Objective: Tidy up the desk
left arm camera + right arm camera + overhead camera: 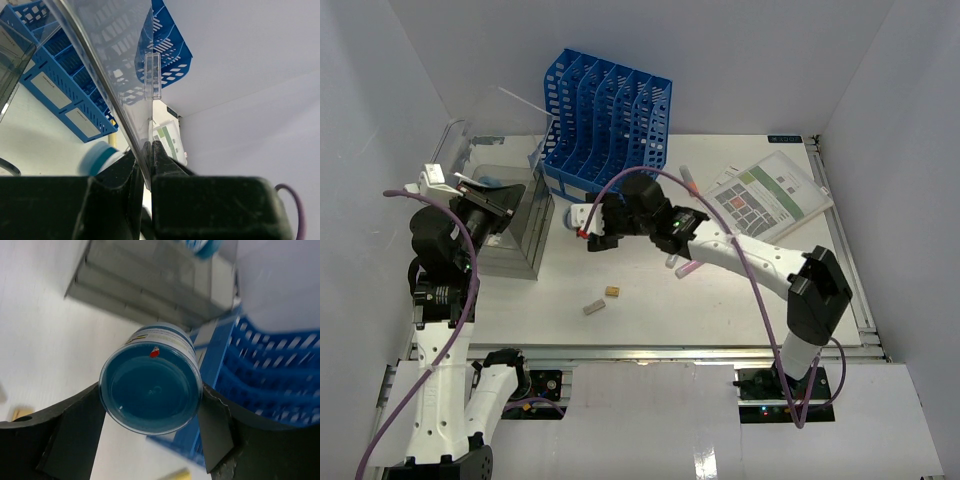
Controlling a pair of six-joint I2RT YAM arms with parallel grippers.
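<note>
The white desk (720,310) carries scattered items. My right gripper (592,226) is shut on a round jar with a blue lid (574,217) and holds it above the desk, between the clear box and the blue rack. In the right wrist view the jar (150,392) sits between both fingers (75,435). My left gripper (488,203) is shut on the raised clear lid (505,110) of a clear plastic box (515,225) at the left. In the left wrist view the fingertips (159,150) pinch the lid's edge (125,85).
A blue file rack (605,120) stands at the back, close to the box. A printed booklet (770,195) lies at the right. A yellow eraser (612,291), a grey piece (593,307) and a pink pen (686,266) lie mid-desk. White walls surround the desk.
</note>
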